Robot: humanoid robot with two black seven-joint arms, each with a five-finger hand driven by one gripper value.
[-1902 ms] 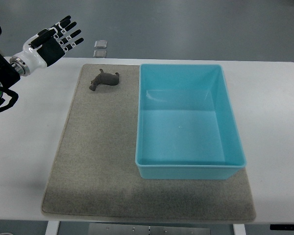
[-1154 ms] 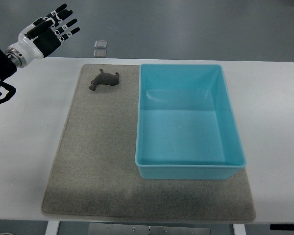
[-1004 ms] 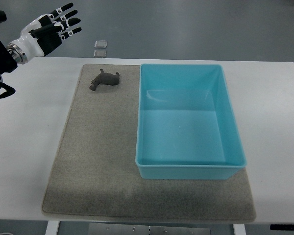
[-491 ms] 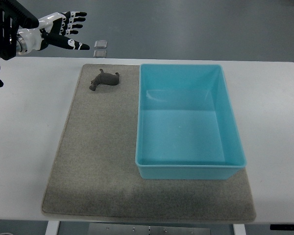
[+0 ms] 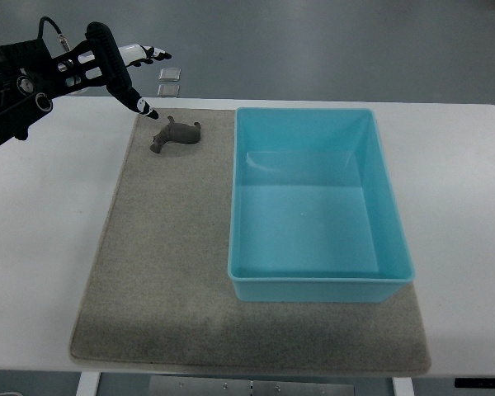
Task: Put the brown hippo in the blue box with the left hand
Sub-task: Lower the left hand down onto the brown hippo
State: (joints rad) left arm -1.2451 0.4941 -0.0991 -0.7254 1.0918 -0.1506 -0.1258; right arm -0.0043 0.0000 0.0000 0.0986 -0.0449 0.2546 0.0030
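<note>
Top view, near to far. A grey felt mat point(image 5: 161, 280) lies on the white surface point(image 5: 41, 247), its near edge close to the surface's near edge. The blue box point(image 5: 318, 285), an open rectangular bin with nothing visible inside, stands on the right part of the mat, its right wall reaching past the mat's right edge at the far end. The brown hippo point(image 5: 174, 134) lies on the mat near the mat's far left corner, to the left of the box's far left corner and apart from it; nothing touches it.

The left hand point(image 5: 115, 70) enters from the picture's left edge at the far left of the surface, carried on a dark forearm with exposed joints. Its fingers are spread and extended, and it holds nothing. One dark finger point(image 5: 140, 104) points down and to the right, its tip just over the mat's far left corner, near the hippo's left side but not in contact with it. The lighter fingertips point(image 5: 153, 53) reach beyond the surface's far edge, over the grey floor point(image 5: 330, 41). Two small square floor plates point(image 5: 170, 80) lie beyond that edge, just below the fingertips in the picture.
</note>
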